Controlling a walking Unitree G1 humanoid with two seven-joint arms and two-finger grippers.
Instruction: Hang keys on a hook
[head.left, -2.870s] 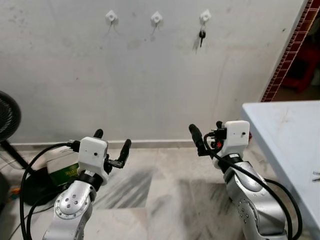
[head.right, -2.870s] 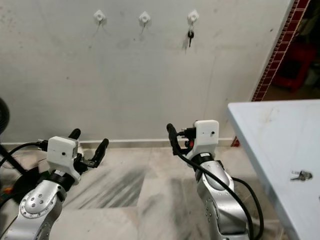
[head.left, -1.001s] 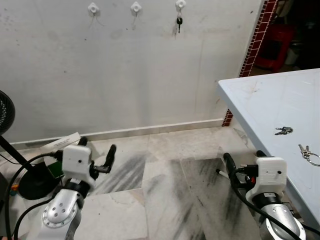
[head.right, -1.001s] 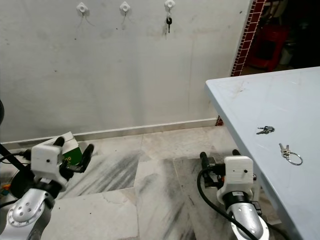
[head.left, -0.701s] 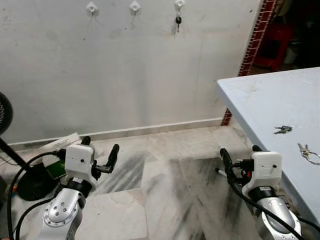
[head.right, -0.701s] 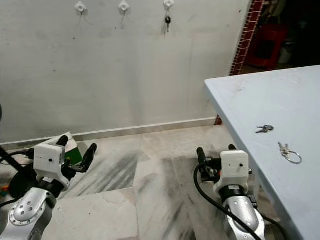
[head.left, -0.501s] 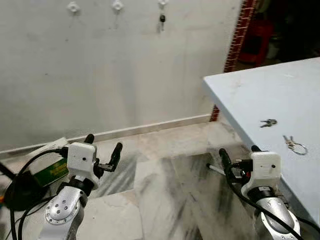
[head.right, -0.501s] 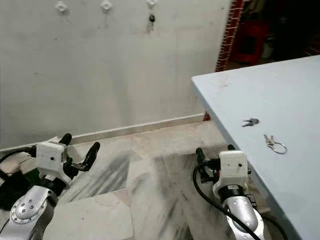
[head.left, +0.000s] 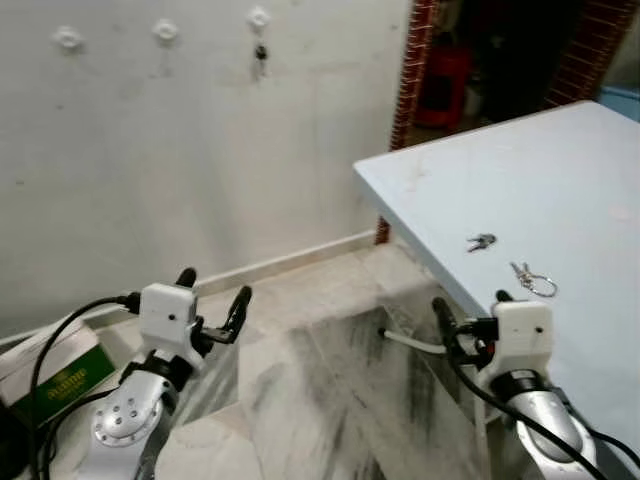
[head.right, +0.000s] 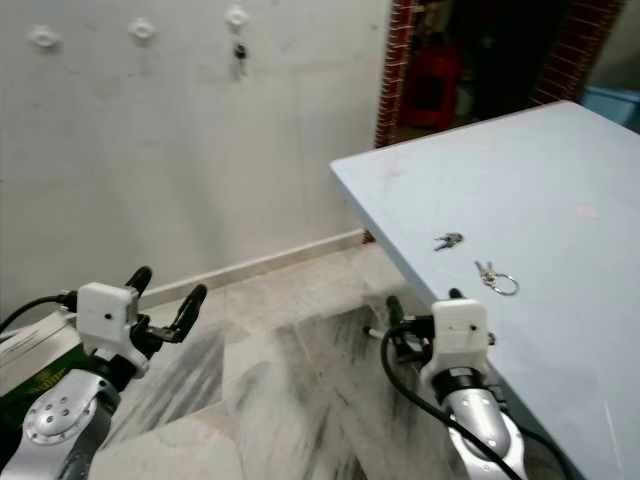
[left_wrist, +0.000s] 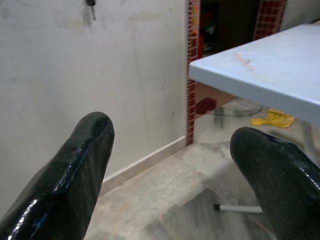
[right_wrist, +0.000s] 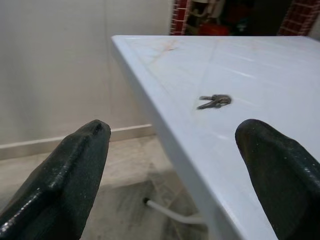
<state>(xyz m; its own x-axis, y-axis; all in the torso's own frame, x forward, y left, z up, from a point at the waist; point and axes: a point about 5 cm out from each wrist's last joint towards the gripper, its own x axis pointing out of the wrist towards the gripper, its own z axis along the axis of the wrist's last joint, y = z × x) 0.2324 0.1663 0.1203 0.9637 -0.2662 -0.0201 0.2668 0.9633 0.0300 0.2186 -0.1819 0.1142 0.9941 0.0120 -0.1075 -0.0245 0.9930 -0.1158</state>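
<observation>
With both the left gripper (head.left: 213, 303) and right gripper (head.right: 421, 318) spread wide and empty, the small keys (head.right: 447, 240) lie flat at centre right on the tabletop (head.right: 560, 170), so a shallow pinch might skid them away.

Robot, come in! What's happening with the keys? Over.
Both grippers open and empty, left, right. Two key sets lie on the table. One key hangs on a wall hook; two hooks bare. Nothing in the way.
</observation>
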